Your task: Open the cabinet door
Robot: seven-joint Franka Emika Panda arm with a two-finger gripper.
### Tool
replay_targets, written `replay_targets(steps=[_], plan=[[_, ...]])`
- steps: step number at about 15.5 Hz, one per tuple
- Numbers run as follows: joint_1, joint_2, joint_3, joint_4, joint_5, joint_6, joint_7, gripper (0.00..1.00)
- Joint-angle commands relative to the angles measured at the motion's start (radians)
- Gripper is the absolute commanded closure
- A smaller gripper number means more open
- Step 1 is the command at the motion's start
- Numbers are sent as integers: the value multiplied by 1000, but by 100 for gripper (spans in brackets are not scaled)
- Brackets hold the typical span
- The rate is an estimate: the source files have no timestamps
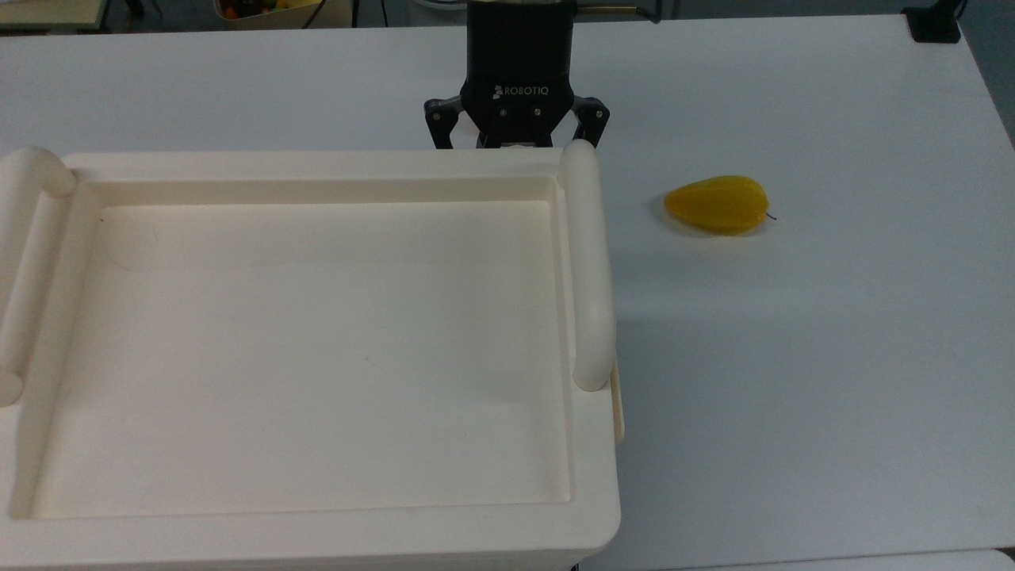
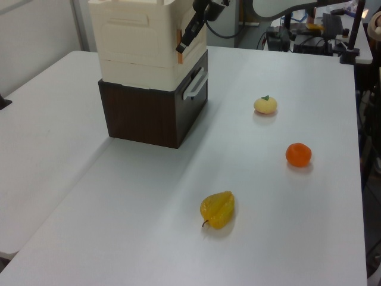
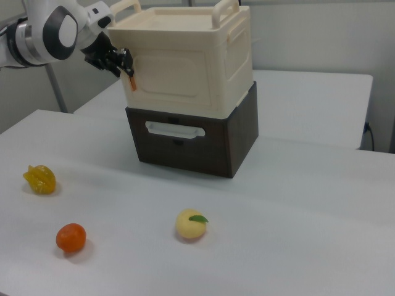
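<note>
Gripper [image 3: 125, 65] at cabinet door [image 3: 170, 77] (orange handle [image 3: 131, 82]).

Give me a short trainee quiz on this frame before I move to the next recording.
1. True or false: the cabinet door is swung wide open.
2. How many pieces of fruit lie on the table in the left view? A) two B) three C) five
3. Fill in: in the right view, the gripper is at the door's ___ edge, by the small orange tab.

Key
1. False: it sits flush with the cabinet front.
2. B: a yellow fruit, an orange and a pale fruit.
3. left
</note>
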Motion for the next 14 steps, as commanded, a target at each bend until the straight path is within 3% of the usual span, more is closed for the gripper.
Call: replay_targets(steps=[1,10,14], plan=[[10,-6,-8,-7,-27,3,47,62],[2,-15,-8,-22,-50,-5,41,86],[3,-21,-8,-24,-67,-62,40,92]])
